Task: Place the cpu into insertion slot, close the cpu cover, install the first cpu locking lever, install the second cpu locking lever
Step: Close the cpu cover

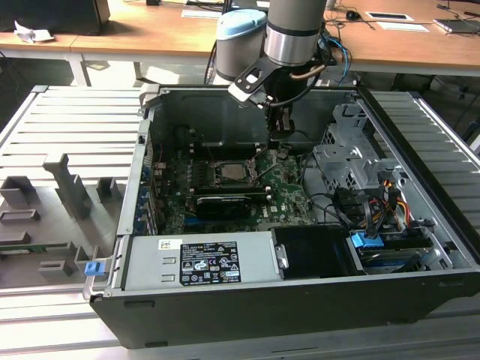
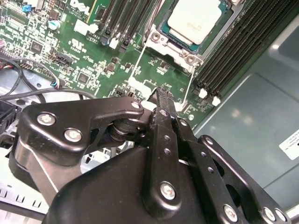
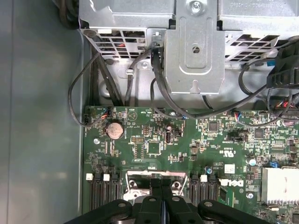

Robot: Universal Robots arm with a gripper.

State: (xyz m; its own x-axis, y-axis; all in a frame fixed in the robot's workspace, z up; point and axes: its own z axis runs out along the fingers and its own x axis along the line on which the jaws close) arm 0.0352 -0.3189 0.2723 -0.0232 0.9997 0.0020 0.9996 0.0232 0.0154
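The cpu point(image 1: 232, 172) lies flat in the insertion slot point(image 1: 211, 172) on the green board, its silver top point(image 2: 194, 18) plain in the second wrist view. The cpu cover point(image 2: 180, 49) lies down around the chip as a silver frame. Two thin wire levers point(image 2: 137, 60) stick out from the socket's edge toward my gripper. My gripper point(image 1: 279, 145) hangs just above the board, to the exterior view's right of the socket and behind it. Its fingers point(image 2: 161, 100) are pressed together with nothing between them. In the first wrist view the fingertips point(image 3: 161, 186) cover part of the socket frame point(image 3: 133, 184).
A grey power supply box point(image 1: 202, 262) fills the case's front. A long black expansion card point(image 1: 221, 204) lies in front of the socket. A metal drive cage point(image 1: 349, 161) with cables point(image 1: 375, 202) stands at the exterior view's right. Memory slots point(image 2: 233, 51) flank the socket.
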